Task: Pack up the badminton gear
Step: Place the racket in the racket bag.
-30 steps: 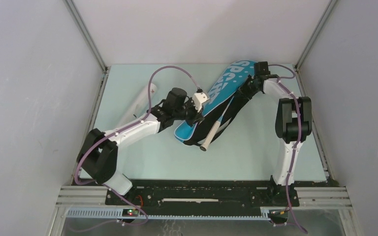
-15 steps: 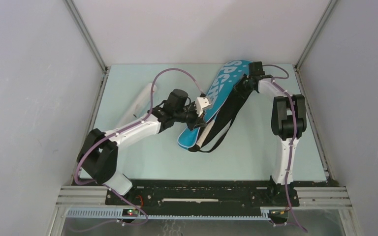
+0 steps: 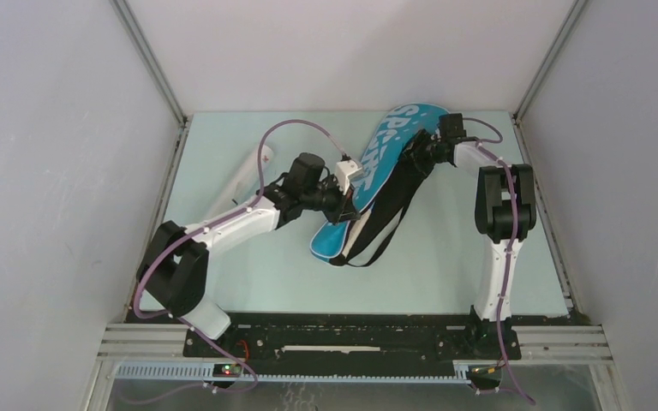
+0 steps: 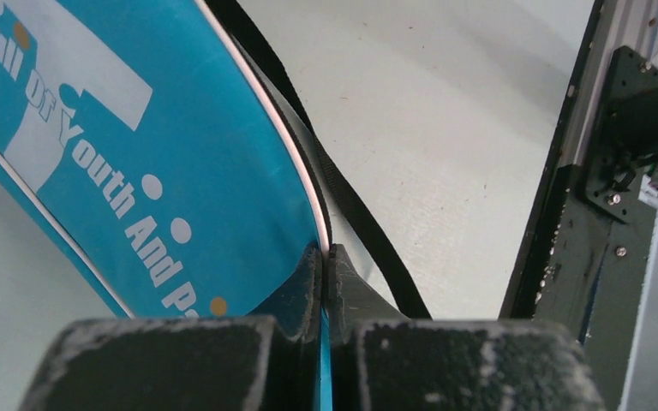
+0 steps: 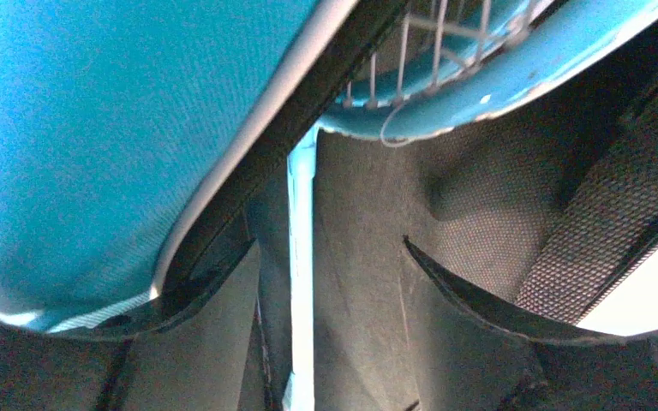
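Left end effector (image 4: 326,264) clamping bag (image 4: 171,137), printed "Full Of Youth And"

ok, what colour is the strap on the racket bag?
Black strap; clearest in the left wrist view.

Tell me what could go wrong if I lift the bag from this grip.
1. The left gripper is shut on only the thin edge of the racket bag, so a lift could let it slip.
2. A racket shows at the bag's opening, beside the open right gripper. Tilting the bag might slide it out.
3. The black strap lies loose beside the bag and could snag an arm.
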